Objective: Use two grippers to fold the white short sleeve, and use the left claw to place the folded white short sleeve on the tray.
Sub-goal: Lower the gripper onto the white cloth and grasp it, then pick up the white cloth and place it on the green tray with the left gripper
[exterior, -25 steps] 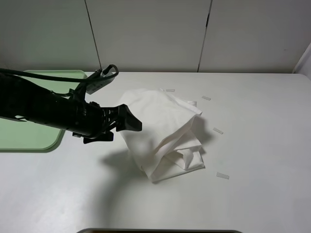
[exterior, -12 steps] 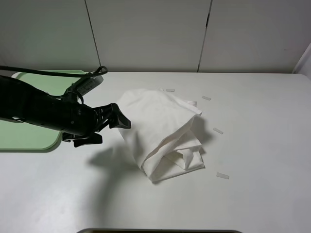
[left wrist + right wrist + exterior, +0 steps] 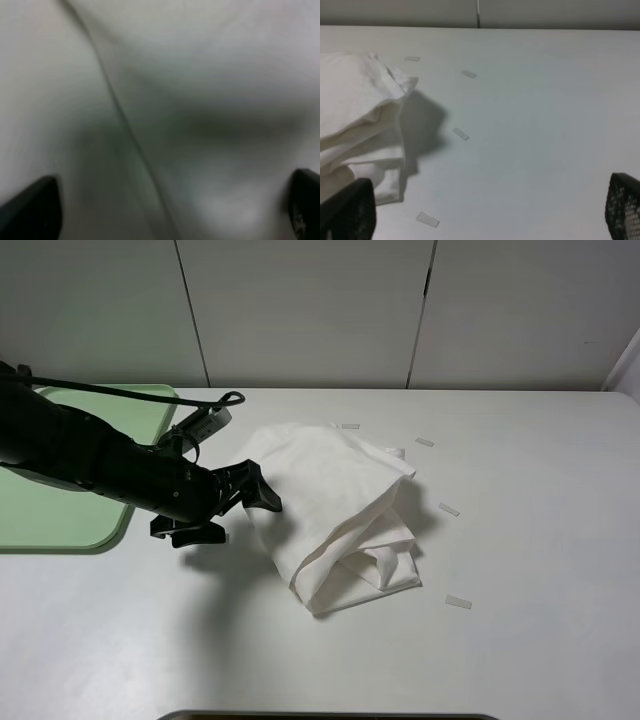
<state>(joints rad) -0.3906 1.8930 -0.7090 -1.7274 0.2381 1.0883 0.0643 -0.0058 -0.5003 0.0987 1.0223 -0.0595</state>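
Observation:
The white short sleeve (image 3: pixel 335 502) lies on the table as a loosely folded, rumpled bundle. My left claw (image 3: pixel 263 491) reaches in from the left, low over the table, with its tips at the bundle's left edge. In the left wrist view the left claw (image 3: pixel 167 215) stands wide open, and the shirt's blurred left edge runs through the gap. The pale green tray (image 3: pixel 60 525) sits at the far left, partly behind the left arm. My right gripper (image 3: pixel 485 212) is open over bare table to the right of the shirt (image 3: pixel 355 110). It is out of the high view.
Small white tape strips (image 3: pixel 448 509) lie around the shirt's right side, with others at the back (image 3: pixel 425 442) and front right (image 3: pixel 458 602). The same strips (image 3: pixel 461 134) show in the right wrist view. A grey panelled wall runs behind the table.
The left claw drew back to the left, then dropped lower and came back to the shirt's left edge. The shirt has not shifted.

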